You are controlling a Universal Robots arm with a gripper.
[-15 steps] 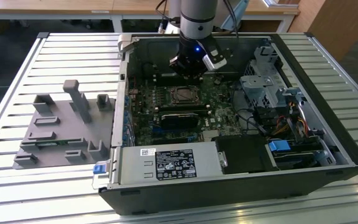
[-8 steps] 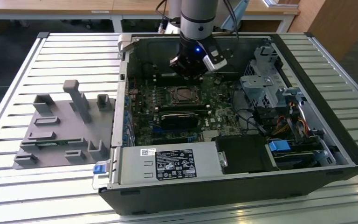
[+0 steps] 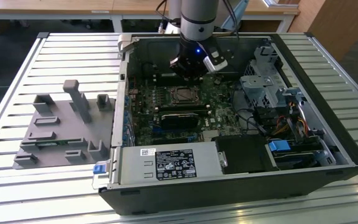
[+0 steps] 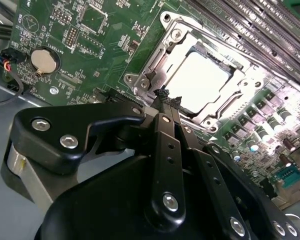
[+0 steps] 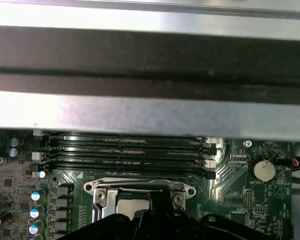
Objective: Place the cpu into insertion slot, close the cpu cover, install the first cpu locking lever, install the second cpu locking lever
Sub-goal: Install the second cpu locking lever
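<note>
The cpu (image 4: 197, 82) lies flat in the insertion slot (image 3: 182, 95), its bright silver top showing through the cut-out of the cpu cover (image 4: 182, 40). The cover lies down over the chip. My gripper (image 4: 169, 96) is shut, its black fingertips pressed together with nothing visible between them, right at the socket's near edge by one corner. In the exterior view the gripper (image 3: 189, 74) hangs just behind the socket, inside the open case. The first wrist view shows the cover (image 5: 140, 186) beyond the gripper body. I cannot tell whether the locking levers are latched.
The case walls (image 3: 126, 70) box in the board. Long memory slots (image 5: 130, 150) run beside the socket, and a coin battery (image 4: 44, 59) is nearby. A power supply (image 3: 169, 163) and a drive cage (image 3: 266, 88) with cables flank the board. A grey fixture (image 3: 61, 126) sits on the slatted table.
</note>
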